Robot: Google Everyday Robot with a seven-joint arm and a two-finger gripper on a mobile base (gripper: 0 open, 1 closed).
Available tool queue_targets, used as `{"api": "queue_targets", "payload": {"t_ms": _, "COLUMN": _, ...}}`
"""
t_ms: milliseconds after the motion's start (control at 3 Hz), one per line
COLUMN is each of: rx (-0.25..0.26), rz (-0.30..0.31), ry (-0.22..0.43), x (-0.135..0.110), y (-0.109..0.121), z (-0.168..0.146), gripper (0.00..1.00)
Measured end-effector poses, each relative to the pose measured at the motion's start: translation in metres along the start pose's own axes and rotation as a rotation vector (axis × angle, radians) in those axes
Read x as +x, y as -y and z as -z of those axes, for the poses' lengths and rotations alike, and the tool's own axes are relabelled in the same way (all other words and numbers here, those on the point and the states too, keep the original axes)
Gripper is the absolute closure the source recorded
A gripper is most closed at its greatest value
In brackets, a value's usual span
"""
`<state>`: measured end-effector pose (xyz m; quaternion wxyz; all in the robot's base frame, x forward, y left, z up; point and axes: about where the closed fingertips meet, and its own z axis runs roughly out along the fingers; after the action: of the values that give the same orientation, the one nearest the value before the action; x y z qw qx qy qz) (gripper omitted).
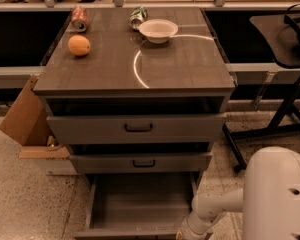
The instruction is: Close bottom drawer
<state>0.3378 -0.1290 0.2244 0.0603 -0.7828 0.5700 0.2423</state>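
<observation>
- Cabinet (135, 69): grey-brown wood, three drawers. It stands on a speckled floor with a cardboard box (22, 116) at its left side.
- Bottom drawer (140, 204): lowest of the three and pulled far out toward the camera. The plain grey interior looks empty. The front panel sits at the lower frame edge, and its handle is not in view.
- Upper two drawers: top drawer (135, 129) and middle drawer (140, 162) each stand out slightly. Neither blocks the bottom one's travel.
- Arm (215, 209): white, reaches in from the lower right toward the drawer's front right corner.
- Gripper (186, 233): at the bottom frame edge, at or just beside that corner and mostly cut off. Open or closed: cannot tell. Contact with the panel: cannot tell.
- Handling judgement: rigid wooden box, probably light since empty, should slide straight in. No grasp needed; a flat push on the front panel works.
- Contact point judgement: near panel centre is best, because a push at the right corner may skew the drawer and jam it.
</observation>
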Motion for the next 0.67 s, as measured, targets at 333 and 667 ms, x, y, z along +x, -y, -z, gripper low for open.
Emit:
{"api": "queue_targets", "payload": {"t_ms": 333, "rx": 0.003, "rz": -0.034, "ry": -0.034, "x": 0.007, "y": 0.001, "z": -0.013, "gripper": 1.0}}
{"api": "queue_targets", "payload": {"t_ms": 667, "rx": 0.037, "rz": -0.072, "ry": -0.019, "x": 0.015, "y": 0.011, "z": -0.025, "gripper": 1.0}}
